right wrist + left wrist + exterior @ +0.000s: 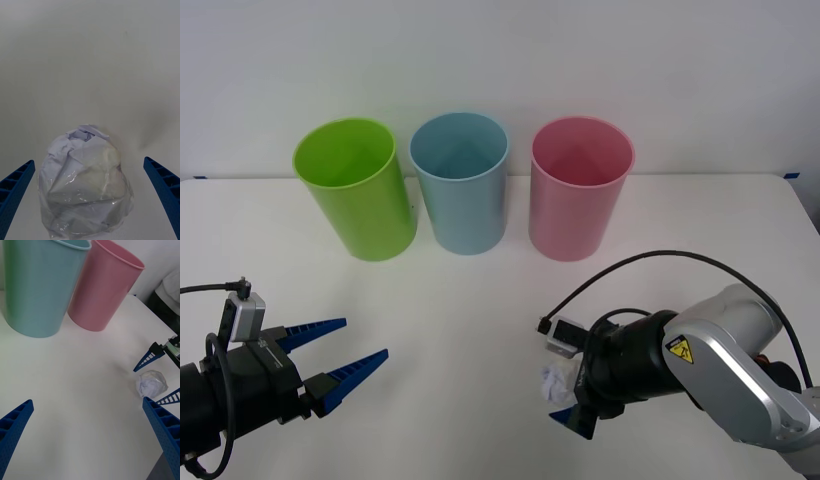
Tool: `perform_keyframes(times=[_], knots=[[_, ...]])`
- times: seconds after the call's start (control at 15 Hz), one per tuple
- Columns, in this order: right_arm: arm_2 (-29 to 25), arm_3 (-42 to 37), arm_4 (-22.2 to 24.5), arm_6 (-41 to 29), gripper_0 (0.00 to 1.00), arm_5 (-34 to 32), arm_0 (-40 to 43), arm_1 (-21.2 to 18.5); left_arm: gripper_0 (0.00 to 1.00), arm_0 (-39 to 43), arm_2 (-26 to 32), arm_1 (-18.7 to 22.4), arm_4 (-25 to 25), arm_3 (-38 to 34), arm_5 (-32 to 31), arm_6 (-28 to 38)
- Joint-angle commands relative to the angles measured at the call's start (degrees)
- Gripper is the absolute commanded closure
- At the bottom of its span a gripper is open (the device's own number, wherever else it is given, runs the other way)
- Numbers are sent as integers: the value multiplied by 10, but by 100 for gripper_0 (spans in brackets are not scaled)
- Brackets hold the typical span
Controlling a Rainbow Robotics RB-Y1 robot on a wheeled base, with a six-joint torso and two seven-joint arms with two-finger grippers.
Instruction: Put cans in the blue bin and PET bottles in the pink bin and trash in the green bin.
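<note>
Crumpled, glossy-filmed paper trash (pixel 85 183)

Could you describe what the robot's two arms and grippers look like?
The left gripper and the right gripper both have blue ribbed, tapered fingers on black wrists. The right arm has a silver-grey shell, a yellow warning sticker and a looping black cable; a small grey camera box tops the left wrist.

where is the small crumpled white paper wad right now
In the front view the small crumpled white paper wad lies on the white table at near right, between the open blue fingers of the right gripper, well short of the pink plastic bin.
</note>
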Motion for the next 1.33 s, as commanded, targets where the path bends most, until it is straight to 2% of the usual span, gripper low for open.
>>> perform_keyframes(times=[0.07,0.47,0.53,0.6,0.67,0.8,1.33], knots=[[3,0,5,2,0,1,-1,4,0,0,0,0,0,0,0,0],[10,0,19,0,0,1,-1,6,0,0,0,0,0,0,0,0],[12,0,20,1,18,1,-1,6,0,0,0,0,0,0,0,0],[12,0,21,1,64,2,-1,7,0,0,0,0,0,0,0,0],[15,0,25,-3,94,2,-1,7,0,0,0,0,0,0,0,0],[17,0,28,-4,100,3,-1,9,0,0,0,0,0,0,0,0],[30,0,54,-9,100,15,-1,10,0,0,0,0,0,0,0,0]])
